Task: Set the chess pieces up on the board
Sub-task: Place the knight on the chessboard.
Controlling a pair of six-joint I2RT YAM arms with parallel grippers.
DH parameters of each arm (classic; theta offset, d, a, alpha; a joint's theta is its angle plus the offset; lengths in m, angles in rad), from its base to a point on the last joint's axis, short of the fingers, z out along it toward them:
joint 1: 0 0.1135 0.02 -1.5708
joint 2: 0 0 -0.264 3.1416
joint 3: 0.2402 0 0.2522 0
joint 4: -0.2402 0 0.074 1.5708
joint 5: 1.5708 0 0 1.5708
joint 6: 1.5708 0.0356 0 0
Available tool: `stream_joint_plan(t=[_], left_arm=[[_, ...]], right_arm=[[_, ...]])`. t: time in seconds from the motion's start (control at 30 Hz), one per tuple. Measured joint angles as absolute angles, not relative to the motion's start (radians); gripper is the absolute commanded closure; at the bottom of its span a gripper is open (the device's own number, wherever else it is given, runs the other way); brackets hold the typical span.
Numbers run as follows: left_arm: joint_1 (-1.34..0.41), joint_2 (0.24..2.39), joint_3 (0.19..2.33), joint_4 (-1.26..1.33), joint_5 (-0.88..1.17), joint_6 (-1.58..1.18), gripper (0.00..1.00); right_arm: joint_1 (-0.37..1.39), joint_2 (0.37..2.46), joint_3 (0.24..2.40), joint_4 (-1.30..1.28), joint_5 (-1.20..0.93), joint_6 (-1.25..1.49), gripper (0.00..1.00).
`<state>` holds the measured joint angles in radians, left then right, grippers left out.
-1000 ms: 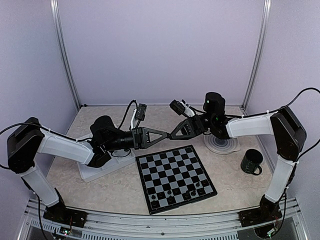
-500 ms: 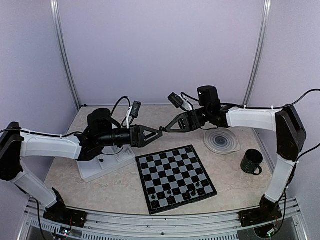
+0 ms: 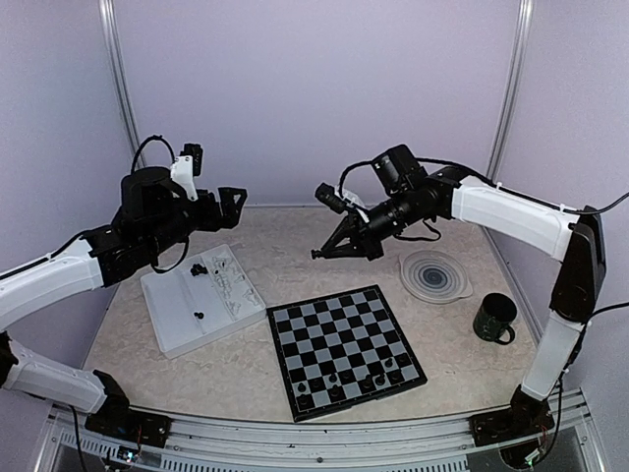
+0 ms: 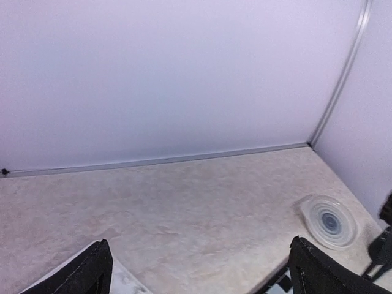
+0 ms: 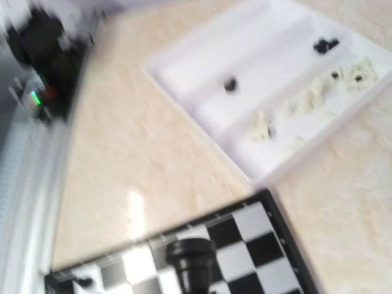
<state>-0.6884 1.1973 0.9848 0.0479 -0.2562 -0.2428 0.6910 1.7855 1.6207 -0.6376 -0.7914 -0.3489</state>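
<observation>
Pinches one black chess piece (image 5: 190, 262) in the right end effector (image 3: 322, 252), with tips pressed together, high over the bare table (image 3: 295, 246). Finds the board (image 3: 339, 329) below and nearward of that end effector, with a few black pieces (image 3: 334, 379) already on its nearest rows.

Bring the piece down over a free square in those rows. Lower straight and seat the base flat. Then part the tips only slightly and lift straight up, so as not to knock the neighbours. Approach from the board's far edge, across open squares, with crowding only at the near rows.

Mind the round plate (image 3: 437, 275) just to the right of the end effector, and the mug (image 3: 494, 319) nearer still.

Holds the left end effector (image 3: 232, 200) spread wide and empty, raised above the tray (image 3: 177, 324), well apart to the left, so probably no clash there.
</observation>
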Motion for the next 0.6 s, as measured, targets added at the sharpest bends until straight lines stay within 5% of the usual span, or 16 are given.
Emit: stream_joint_plan(t=[0.4,0.6], left_arm=[[-0.562,1.105,0.857,0.053,-0.3,-0.109,0.11],[-0.629,1.077,0.842,0.052,-0.348,-0.055,0.11]], right_arm=[[1.1,1.788,1.61,-0.9,-0.169,-0.709,1.0],[1.147,1.883,1.578,-0.942,0.022,-0.763,1.0]])
